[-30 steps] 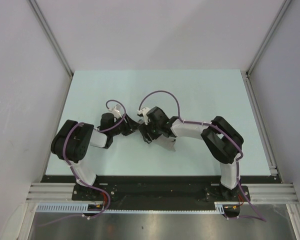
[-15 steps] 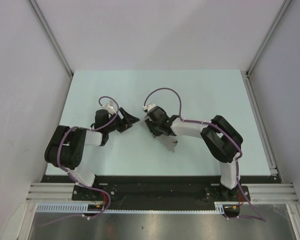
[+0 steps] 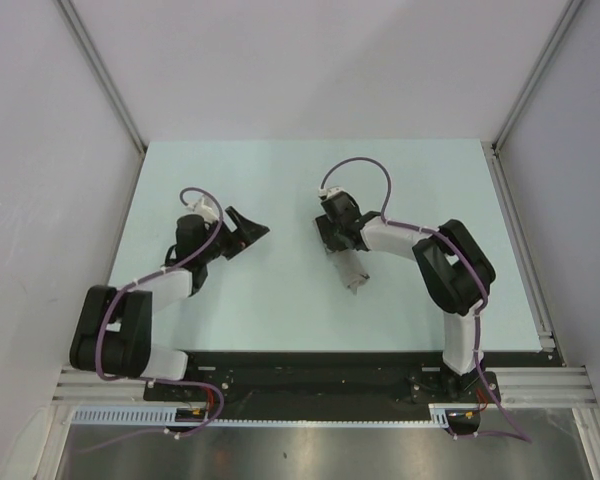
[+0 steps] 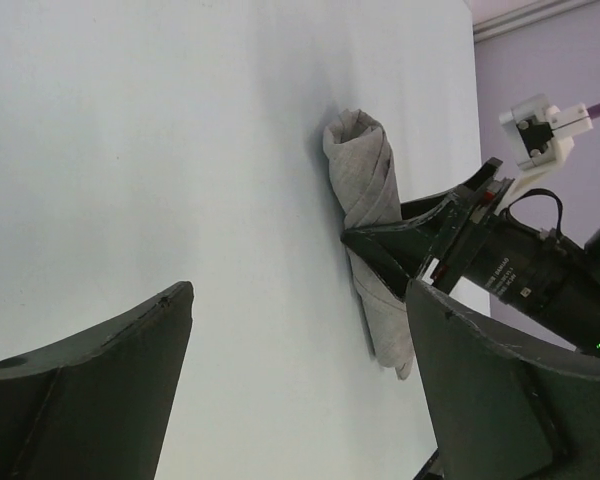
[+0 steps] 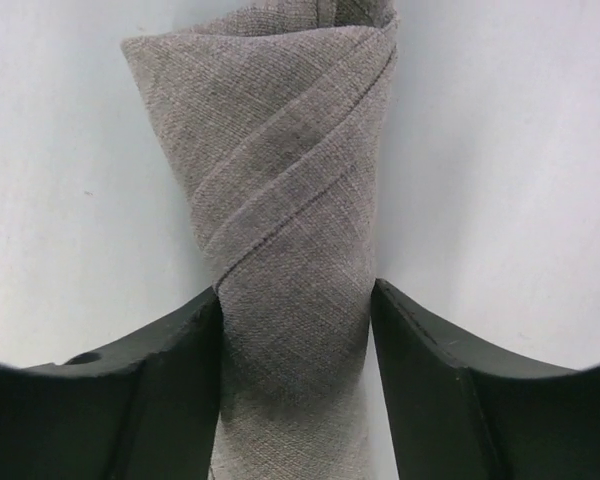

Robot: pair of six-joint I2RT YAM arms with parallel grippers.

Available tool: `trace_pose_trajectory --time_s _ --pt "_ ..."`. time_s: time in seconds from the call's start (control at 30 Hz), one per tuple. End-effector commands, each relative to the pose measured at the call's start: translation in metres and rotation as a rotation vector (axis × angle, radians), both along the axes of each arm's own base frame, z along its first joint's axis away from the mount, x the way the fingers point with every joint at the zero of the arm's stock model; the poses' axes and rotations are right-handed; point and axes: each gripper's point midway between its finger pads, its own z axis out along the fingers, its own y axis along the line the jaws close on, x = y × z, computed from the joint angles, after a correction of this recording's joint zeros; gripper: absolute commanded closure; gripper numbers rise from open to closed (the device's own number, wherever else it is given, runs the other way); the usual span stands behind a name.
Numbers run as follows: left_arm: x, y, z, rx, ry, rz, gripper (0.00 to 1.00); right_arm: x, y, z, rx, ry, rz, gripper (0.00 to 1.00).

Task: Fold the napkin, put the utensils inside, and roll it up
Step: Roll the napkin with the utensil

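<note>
**Rolled Napkin Gripped by Right End Effector; Left End Effector Open**

Top external view: the napkin point(image 3: 352, 272) lies as a short roll on the table point(image 3: 280, 180), right of centre. The right end effector point(image 3: 342, 250) sits over it. The left end effector point(image 3: 252, 232) is well apart to the left, jaws spread wide with nothing between them.

Right wrist view only: both fingers point(image 5: 150, 390) press against opposite sides of the roll, gripping it. The overhead view does not resolve this contact.

Left wrist view only: the roll is seen side-on, lying flat on the table, gripped near its middle.

Napkin appearance: light grey woven cloth, wound in overlapping diagonal layers, with the folded edges spiralling along the roll. It narrows toward the gripped section.
</note>
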Motion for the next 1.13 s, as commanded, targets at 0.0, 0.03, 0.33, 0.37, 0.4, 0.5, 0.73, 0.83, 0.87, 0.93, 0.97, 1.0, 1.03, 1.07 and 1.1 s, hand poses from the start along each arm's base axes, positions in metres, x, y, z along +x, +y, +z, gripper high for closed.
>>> trace_pose_trajectory --time_s 0.0,0.03,0.33,0.37,0.4,0.5,0.73,0.83,0.87,0.93,0.97,1.0,1.03,1.07,1.1 --pt "0.001 0.01 0.033 0.057 -0.087 0.03 0.08 -0.019 0.003 -0.002 0.015 0.081 0.081 0.32" --pt "0.001 0.011 0.039 0.062 -0.099 0.034 0.07 -0.022 0.011 0.005 0.054 0.086 0.116 0.3" --pt "-0.011 0.027 0.089 0.172 -0.133 0.013 0.0 -0.024 0.026 0.11 0.245 -0.061 0.182 0.0" --pt "-0.012 0.03 0.094 0.182 -0.147 0.01 0.0 -0.023 0.022 0.118 0.259 -0.075 0.178 0.0" --pt "-0.017 0.034 0.099 0.177 -0.135 0.004 0.0 -0.028 0.019 0.134 0.284 -0.099 0.179 0.0" --pt "-0.027 0.043 0.12 0.189 -0.184 -0.022 0.0 -0.033 -0.007 0.158 0.341 -0.137 0.122 0.0" --pt "-0.056 0.057 0.159 0.351 -0.348 -0.035 0.0 -0.051 -0.1 0.171 0.414 -0.212 -0.098 0.0" --pt "-0.065 0.063 0.167 0.391 -0.397 -0.016 0.0 -0.062 -0.138 0.172 0.411 -0.259 -0.194 0.0" --pt "-0.068 0.064 0.169 0.404 -0.417 -0.013 0.0 -0.065 -0.146 0.171 0.404 -0.269 -0.217 0.0" --pt "-0.07 0.064 0.168 0.407 -0.431 -0.016 0.0 -0.07 -0.159 0.177 0.404 -0.313 -0.251 0.0" --pt "-0.072 0.063 0.167 0.408 -0.443 -0.016 0.0 -0.072 -0.163 0.171 0.399 -0.314 -0.273 0.0" --pt "-0.073 0.063 0.167 0.408 -0.451 -0.015 0.0 -0.072 -0.164 0.176 0.41 -0.336 -0.276 0.0" --pt "-0.074 0.064 0.167 0.405 -0.453 -0.011 0.0 -0.073 -0.164 0.176 0.415 -0.345 -0.276 0.0" --pt "-0.074 0.065 0.168 0.406 -0.454 -0.001 0.0 -0.073 -0.169 0.178 0.405 -0.369 -0.299 0.0" --pt "-0.075 0.065 0.171 0.407 -0.463 0.006 0.0 -0.073 -0.17 0.181 0.409 -0.38 -0.301 0.0"
